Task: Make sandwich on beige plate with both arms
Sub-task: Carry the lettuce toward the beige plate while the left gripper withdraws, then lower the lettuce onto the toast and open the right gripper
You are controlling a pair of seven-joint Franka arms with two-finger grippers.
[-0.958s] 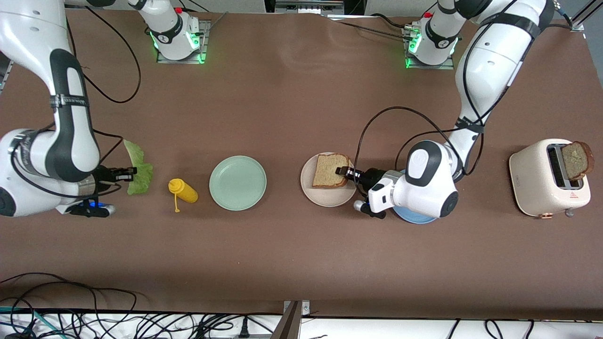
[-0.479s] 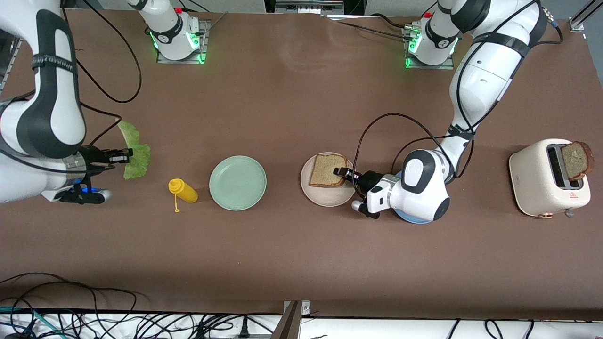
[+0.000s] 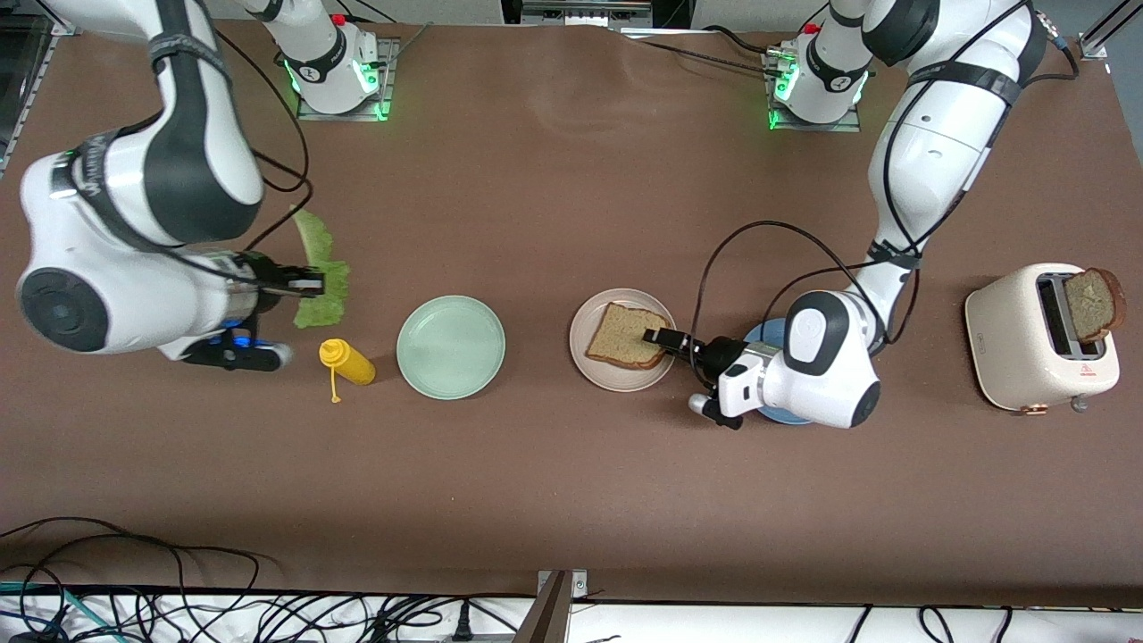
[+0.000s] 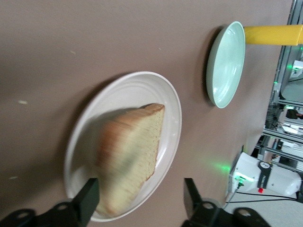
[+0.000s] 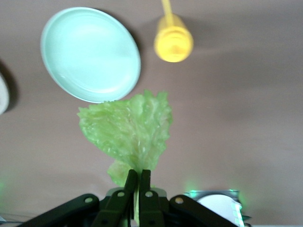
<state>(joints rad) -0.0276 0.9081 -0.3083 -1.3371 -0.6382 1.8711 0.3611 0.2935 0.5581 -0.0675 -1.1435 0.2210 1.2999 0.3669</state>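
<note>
Green lettuce leaf (image 3: 317,279) hangs pinched in the right gripper (image 3: 308,286), up over the table near the yellow bottle (image 3: 348,362); next comes the mint-green plate (image 3: 451,346), then the beige plate (image 3: 591,364) carrying one bread slice (image 3: 625,336). Just over that slice the left gripper (image 3: 663,338) has its fingers (image 4: 87,201) spread wide, holding nothing, and a second slice (image 3: 1091,304) sticks up from the toaster (image 3: 1027,344)
</note>
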